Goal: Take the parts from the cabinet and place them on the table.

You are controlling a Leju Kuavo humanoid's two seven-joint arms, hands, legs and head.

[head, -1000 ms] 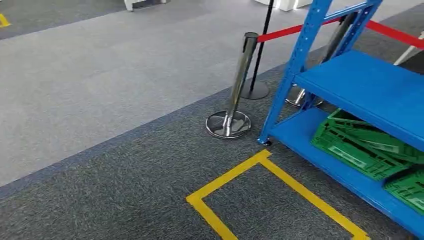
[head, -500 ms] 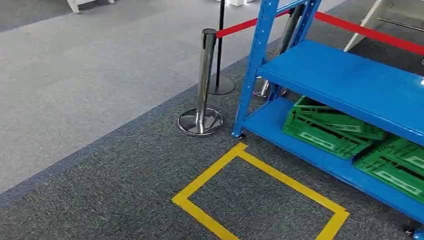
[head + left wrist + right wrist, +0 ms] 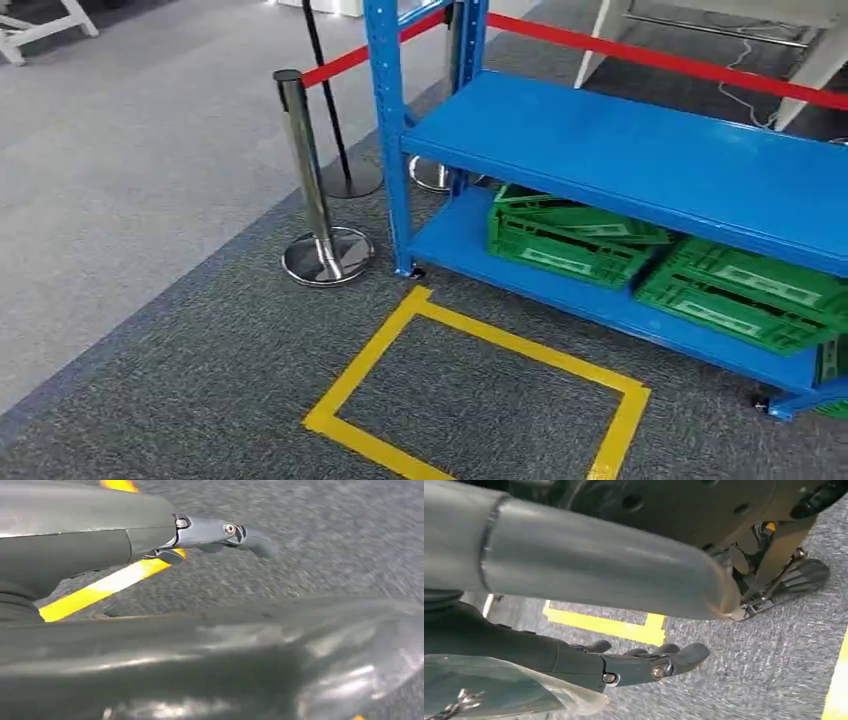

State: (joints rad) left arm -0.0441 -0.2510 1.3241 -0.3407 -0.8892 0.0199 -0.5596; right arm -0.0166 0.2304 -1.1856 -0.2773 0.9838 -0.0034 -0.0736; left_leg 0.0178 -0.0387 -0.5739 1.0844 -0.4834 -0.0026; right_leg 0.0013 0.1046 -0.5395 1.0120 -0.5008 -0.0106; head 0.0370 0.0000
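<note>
Grey carpet w/ yellow taped floor square (image 3: 480, 395) before blue metal shelf rack (image 3: 640, 160); green slatted plastic crates (image 3: 570, 240) on bottom shelf. Left hand (image 3: 220, 532) & right hand (image 3: 649, 665) hang empty, fingers apart. Risk: clipping chrome stanchion post (image 3: 305, 170) on approach.

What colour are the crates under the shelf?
Green. The crates sit on the blue rack's bottom shelf, clearest in the head view.

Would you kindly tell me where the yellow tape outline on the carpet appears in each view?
Head view: yellow tape rectangle on dark carpet, before the blue shelf rack.
Left wrist view: a strip behind the left hand.
Right wrist view: a strip beyond the right hand.
Shared landmark: the tape itself.
</note>
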